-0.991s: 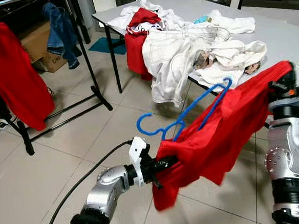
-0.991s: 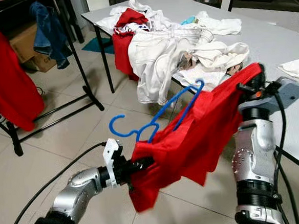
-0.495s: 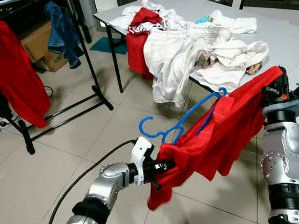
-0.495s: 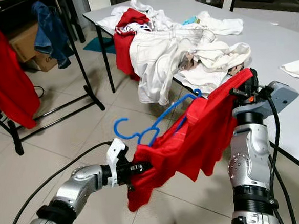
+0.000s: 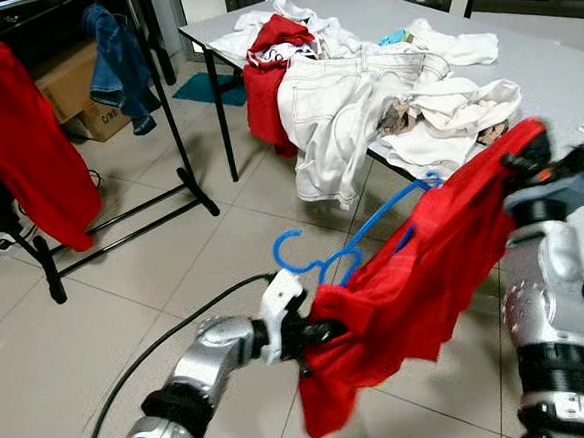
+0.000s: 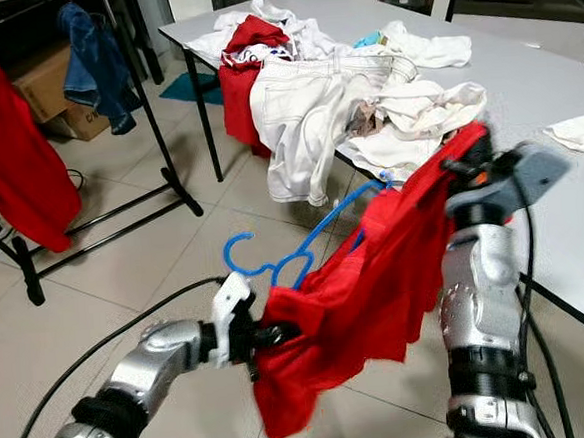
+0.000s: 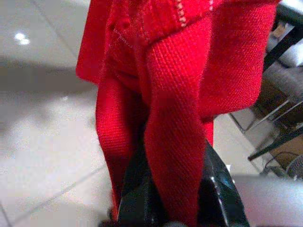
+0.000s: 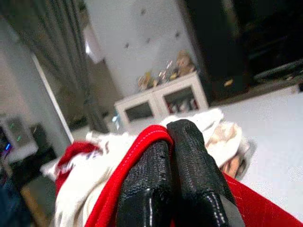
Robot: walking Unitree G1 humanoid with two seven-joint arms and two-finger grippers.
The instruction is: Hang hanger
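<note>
Fingers of both arms are clamped on the same red shirt (image 5: 425, 260): the left fingers (image 5: 315, 334) pinch a bunched fold at its lower end, as the left wrist view shows with cloth squeezed between the two black tips, and the right fingers (image 5: 525, 163), raised high, are pressed together on a hem at its upper end. The shirt hangs stretched between them, above the tiled floor (image 5: 70, 335) and just in front of the bench (image 5: 552, 70).

A blue hanger (image 5: 349, 245) is threaded into the shirt. Its hook sticks out free on the left side, and one of its arms shows above the cloth; the rest is hidden inside. The shirt does not yet sit squarely on it.

Behind, the bench carries a heap of laundry: white trousers (image 5: 330, 116) drooping over the edge, a red garment (image 5: 267, 80) and pale cloths. To the far left stands a black clothes rack (image 5: 176, 137), with another red shirt (image 5: 21, 138) and a denim piece (image 5: 116, 66) already hanging on it.

As a judgement, the dressing of the hanger looks only half done. What is left is getting the free arm into the shirt, then carrying it over to the rack, which is well apart from the hanger, and setting the hook on the rail.
</note>
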